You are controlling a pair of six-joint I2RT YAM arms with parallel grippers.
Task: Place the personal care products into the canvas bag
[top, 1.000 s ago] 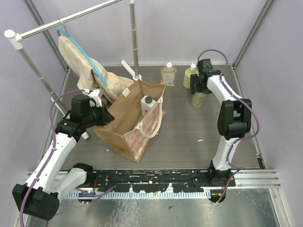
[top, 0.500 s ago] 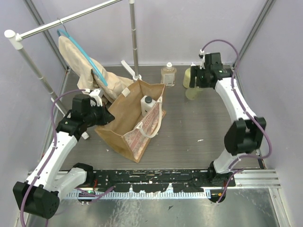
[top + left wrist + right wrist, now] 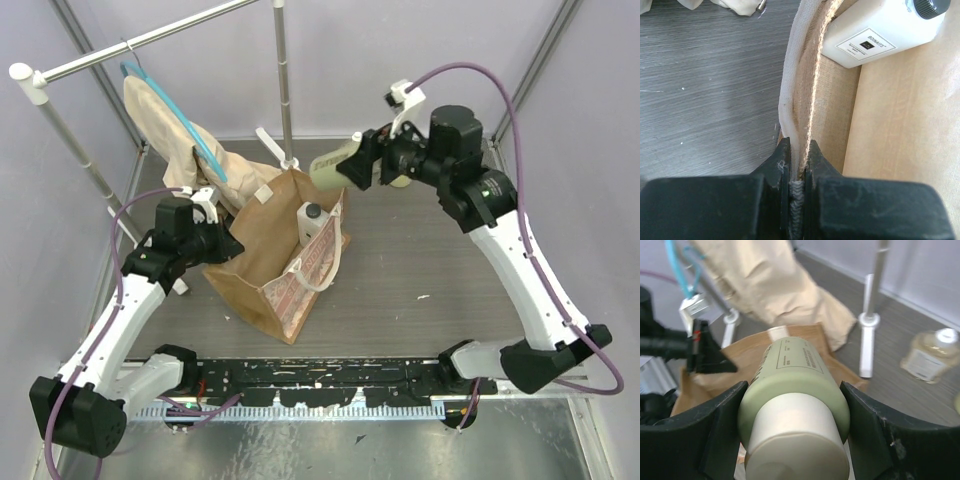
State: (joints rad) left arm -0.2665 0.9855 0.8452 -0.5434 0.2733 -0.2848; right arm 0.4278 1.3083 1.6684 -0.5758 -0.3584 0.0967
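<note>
The tan canvas bag (image 3: 262, 262) stands open at mid-table. The white rectangular bottle with a black cap (image 3: 312, 222) is inside it and also shows in the left wrist view (image 3: 880, 31). My left gripper (image 3: 222, 243) is shut on the bag's left rim and cream strap (image 3: 799, 125). My right gripper (image 3: 368, 165) is shut on a yellow-green bottle (image 3: 333, 164), held lying sideways in the air above the bag's far corner, white cap toward the wrist camera (image 3: 795, 410). The second yellow-green bottle (image 3: 400, 180) is mostly hidden behind the right arm. The amber bottle (image 3: 930, 354) stands at the back.
A beige garment (image 3: 170, 130) on a blue hanger (image 3: 200, 145) hangs from a metal rack at the back left, draping to the table behind the bag. The rack's upright pole and white foot (image 3: 288, 160) stand just behind the bag (image 3: 867, 340). Walls enclose the table.
My right arm lifted the yellow-green bottle from the back right, tipped it sideways and carried it left to above the bag's far corner. The left gripper kept its hold on the bag rim.
</note>
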